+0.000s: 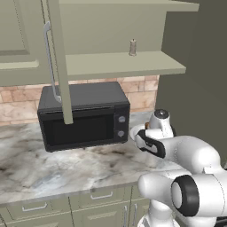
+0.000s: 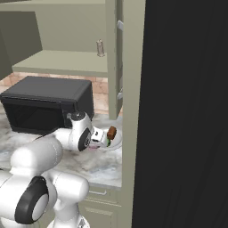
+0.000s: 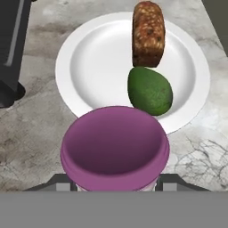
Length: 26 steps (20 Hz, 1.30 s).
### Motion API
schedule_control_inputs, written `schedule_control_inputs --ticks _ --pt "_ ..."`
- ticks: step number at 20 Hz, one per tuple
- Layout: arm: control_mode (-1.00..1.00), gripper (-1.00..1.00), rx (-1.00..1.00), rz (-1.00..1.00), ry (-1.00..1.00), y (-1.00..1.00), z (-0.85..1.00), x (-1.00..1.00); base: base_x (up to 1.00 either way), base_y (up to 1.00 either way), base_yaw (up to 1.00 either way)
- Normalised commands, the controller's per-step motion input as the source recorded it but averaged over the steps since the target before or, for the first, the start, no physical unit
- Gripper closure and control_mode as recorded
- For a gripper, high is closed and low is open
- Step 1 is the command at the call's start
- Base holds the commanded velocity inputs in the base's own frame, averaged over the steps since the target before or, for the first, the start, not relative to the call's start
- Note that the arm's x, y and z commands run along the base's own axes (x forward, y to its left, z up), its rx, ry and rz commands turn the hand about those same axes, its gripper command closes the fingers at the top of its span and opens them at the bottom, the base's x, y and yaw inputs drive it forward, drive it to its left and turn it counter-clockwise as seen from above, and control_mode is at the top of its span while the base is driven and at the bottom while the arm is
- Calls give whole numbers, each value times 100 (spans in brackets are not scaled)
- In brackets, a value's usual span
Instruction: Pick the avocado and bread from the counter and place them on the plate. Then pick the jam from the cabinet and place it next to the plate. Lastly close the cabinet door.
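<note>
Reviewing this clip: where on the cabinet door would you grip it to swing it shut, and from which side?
Grip the long vertical silver handle on the open cabinet door near mid-height, coming from the front, jaws across the bar; it stands off the panel.

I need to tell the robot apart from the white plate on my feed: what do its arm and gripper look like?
The arm is glossy white with rounded, bulbous links and dark grey to black rings and caps at the joints. A black band wraps the wrist section. The gripper has small dark grey finger tips. No cables are visible, but there are small grey markings on the arm's base.
</note>
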Motion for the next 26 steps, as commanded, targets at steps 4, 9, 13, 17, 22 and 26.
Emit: schedule_control_inputs --ticks 4,9,13,17,22,26 --pt "-100 100 0 0 -4 0 -44 0 0 0 0" --pt "-100 100 0 -1 0 4 -31 0 0 0 0" --pt "-100 100 0 -2 -1 4 -23 0 0 0 0" --pt "-100 100 0 -5 -10 5 -20 -20 0 0 0" --pt "-100 100 0 -6 -12 2 -17 -20 0 0 0" --pt "-100 100 0 -7 -2 1 -24 -12 0 0 0"
